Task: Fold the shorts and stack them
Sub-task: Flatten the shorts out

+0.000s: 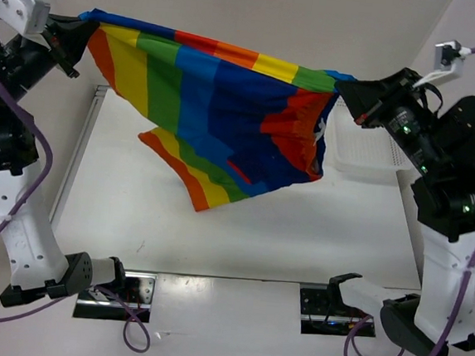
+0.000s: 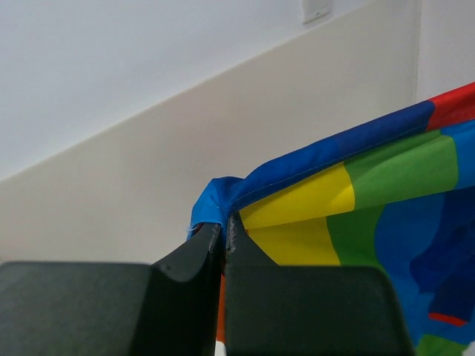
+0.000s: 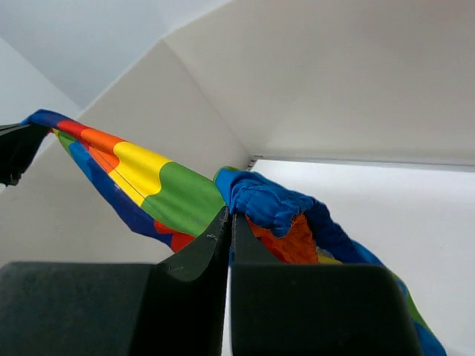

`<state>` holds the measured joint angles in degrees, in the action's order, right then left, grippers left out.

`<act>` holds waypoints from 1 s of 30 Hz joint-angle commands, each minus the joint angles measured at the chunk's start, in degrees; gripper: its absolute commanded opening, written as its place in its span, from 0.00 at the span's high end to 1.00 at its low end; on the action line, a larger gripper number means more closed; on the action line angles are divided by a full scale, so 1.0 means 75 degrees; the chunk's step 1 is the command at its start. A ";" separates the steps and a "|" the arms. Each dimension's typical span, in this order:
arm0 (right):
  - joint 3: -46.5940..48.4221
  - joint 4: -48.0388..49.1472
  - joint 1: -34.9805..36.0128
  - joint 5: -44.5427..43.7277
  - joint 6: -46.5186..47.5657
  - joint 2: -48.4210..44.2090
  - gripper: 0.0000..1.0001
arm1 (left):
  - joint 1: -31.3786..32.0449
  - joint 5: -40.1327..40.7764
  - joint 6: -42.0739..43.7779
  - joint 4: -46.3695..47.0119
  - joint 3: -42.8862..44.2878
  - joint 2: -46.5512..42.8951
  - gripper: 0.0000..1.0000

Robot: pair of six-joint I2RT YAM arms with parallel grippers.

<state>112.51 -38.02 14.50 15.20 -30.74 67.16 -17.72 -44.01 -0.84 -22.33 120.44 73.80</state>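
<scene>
One white table [image 1: 316, 235], with pale bare walls behind. One pair of shorts [image 1: 219, 101] is stretched in the air over the table's far edge. Left gripper [image 1: 82, 33] and right gripper [image 1: 345, 92] each pinch a top corner. White basket [image 1: 364, 160] at the right edge is half hidden by fabric and arm.

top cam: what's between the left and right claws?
Only the shorts, stretched in midair from the left claw to the right claw, each shut on an edge. Top external view shows it.
</scene>
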 commanded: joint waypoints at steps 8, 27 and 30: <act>0.1253 -0.1550 -0.0105 -0.1089 -0.0189 -0.0540 1.00 | 0.0123 0.1087 0.0112 -0.0093 0.1168 0.0086 1.00; -0.3225 0.1178 -0.0105 -0.1219 -0.0483 0.1833 1.00 | 0.0124 0.0887 0.0112 0.0795 -0.2698 0.1770 1.00; -0.2686 0.1354 -0.0105 -0.1149 -0.0483 0.3098 1.00 | 0.0124 0.0818 0.0112 0.1241 -0.3004 0.2473 1.00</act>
<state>88.71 -32.27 14.79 10.61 -36.12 84.71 -14.96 -41.93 -1.69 -21.93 98.13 89.76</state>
